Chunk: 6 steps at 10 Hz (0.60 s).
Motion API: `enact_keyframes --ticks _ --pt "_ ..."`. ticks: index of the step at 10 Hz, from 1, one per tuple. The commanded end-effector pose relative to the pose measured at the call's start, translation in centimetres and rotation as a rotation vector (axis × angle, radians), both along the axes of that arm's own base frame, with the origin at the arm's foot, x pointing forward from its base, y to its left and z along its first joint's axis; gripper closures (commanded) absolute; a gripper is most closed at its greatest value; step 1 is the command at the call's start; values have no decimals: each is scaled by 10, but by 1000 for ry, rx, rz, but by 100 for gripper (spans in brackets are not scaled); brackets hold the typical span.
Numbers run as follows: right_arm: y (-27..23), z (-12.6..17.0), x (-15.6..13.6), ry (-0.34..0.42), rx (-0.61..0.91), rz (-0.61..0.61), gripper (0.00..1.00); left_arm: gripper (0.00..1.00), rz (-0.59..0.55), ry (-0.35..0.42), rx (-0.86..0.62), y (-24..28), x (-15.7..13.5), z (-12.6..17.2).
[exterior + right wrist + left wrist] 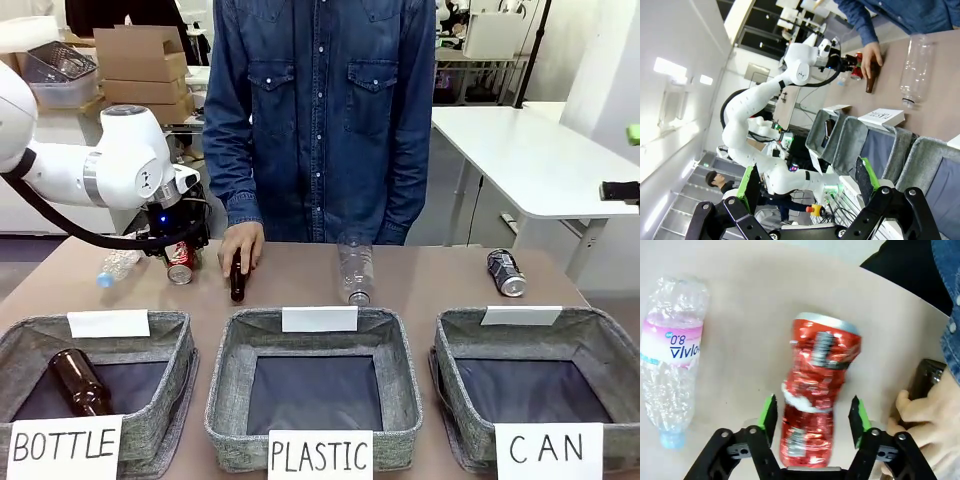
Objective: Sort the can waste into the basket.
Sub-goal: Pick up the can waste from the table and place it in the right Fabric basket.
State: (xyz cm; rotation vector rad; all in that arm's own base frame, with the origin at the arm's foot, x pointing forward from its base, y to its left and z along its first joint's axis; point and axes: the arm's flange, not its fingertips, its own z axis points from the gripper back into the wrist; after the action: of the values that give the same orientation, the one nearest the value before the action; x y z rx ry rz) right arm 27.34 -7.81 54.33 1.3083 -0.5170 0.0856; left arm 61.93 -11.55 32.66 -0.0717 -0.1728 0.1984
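ok so I see left fingers spread either side of crushed red can lying on counter, small gaps both sides, not pinching yet. Right fingers wide open, holding nothing. Black can lies on counter just behind CAN basket, far right.

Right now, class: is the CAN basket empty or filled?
Empty: the CAN basket shows bare dark lining; red can and black can lie on the table.
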Motion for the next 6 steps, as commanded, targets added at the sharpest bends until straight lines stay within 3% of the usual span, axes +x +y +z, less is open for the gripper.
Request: enact_keyframes --ticks 1,2,6 --pt "1 1 3 -33 17 1 0 65 12 -7 8 2 6 -3" --pt "1 1 3 -33 17 1 0 100 30 -5 23 6 8 -5" --pt "1 1 3 -33 17 1 0 100 79 3 26 19 8 -6"
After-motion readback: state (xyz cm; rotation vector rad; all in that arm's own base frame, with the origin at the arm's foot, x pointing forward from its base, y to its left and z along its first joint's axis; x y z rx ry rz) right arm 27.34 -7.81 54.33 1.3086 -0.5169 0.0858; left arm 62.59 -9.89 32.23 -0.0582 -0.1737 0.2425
